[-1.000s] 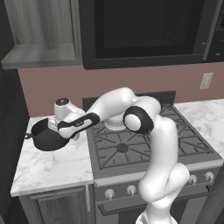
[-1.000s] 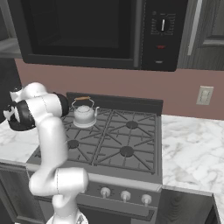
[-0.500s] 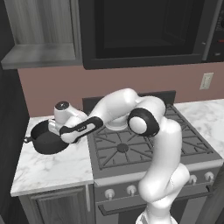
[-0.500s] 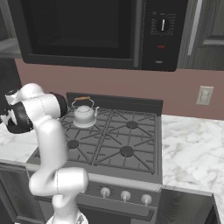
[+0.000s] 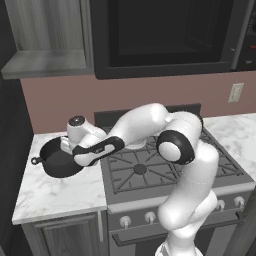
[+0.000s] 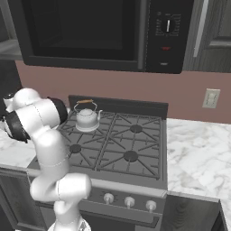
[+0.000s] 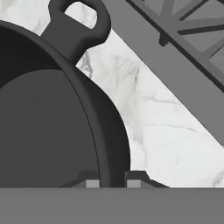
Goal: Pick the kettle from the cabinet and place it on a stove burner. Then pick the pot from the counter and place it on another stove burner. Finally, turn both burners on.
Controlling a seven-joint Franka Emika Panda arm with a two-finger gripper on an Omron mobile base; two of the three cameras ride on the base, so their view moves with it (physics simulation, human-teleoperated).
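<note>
End effector (image 7: pixel 110 183) down at the pot (image 7: pixel 48 113) rim in the hand view, one fingertip (image 7: pixel 92 183) inside the wall, the other outside, rim running between them. Tips sit close on either side of the rim, but actual contact can't be made out, so cannot tell if clenched on it. Loop handle (image 7: pixel 76 22) of pot sticks out past the rim, over white marble. Stove grate (image 7: pixel 192 30) corner at upper right there.

Left base view: pot (image 5: pixel 59 159) sits on the table (image 5: pixel 60 192) left of the range, arm reaching over it. Right base view: kettle (image 6: pixel 87 116) upright on the rear-left stove burner (image 6: pixel 85 127). Front knobs (image 6: pixel 129 201) on the range. Open cabinet (image 5: pixel 47 37) above the table, microwave (image 6: pixel 97 34) over the range.
</note>
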